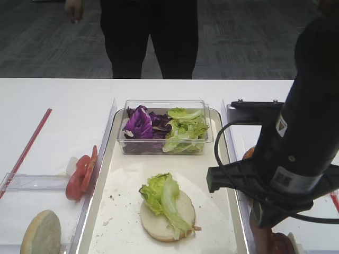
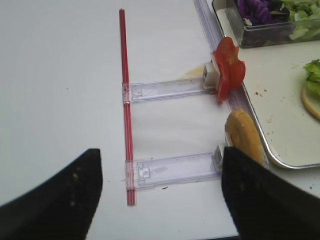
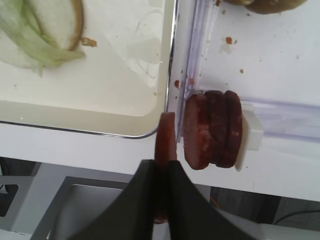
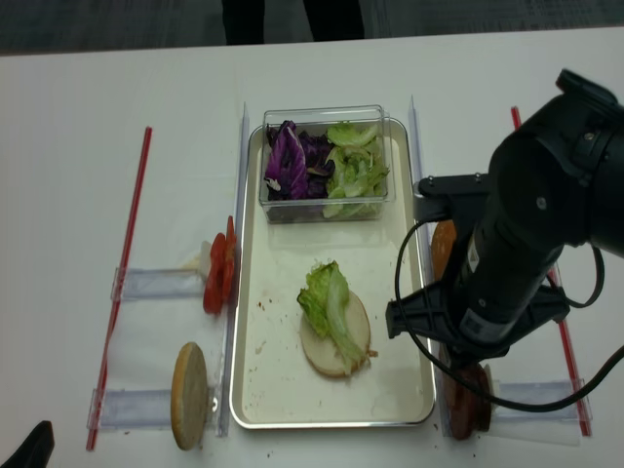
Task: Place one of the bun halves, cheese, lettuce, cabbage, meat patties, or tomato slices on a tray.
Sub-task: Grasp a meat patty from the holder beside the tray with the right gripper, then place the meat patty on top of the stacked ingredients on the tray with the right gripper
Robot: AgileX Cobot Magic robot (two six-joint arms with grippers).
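Note:
My right gripper is shut on a reddish-brown meat patty held on edge, just off the near right corner of the silver tray. More meat patties stand upright in a clear rack beside it. On the tray lies a pale bun half with lettuce on top. Tomato slices and another bun half stand in racks left of the tray. My left gripper hangs open over the left racks, holding nothing.
A clear tub at the tray's far end holds purple cabbage and green lettuce. Red straws border the racks on both sides. A golden bun sits right of the tray. A person stands behind the table.

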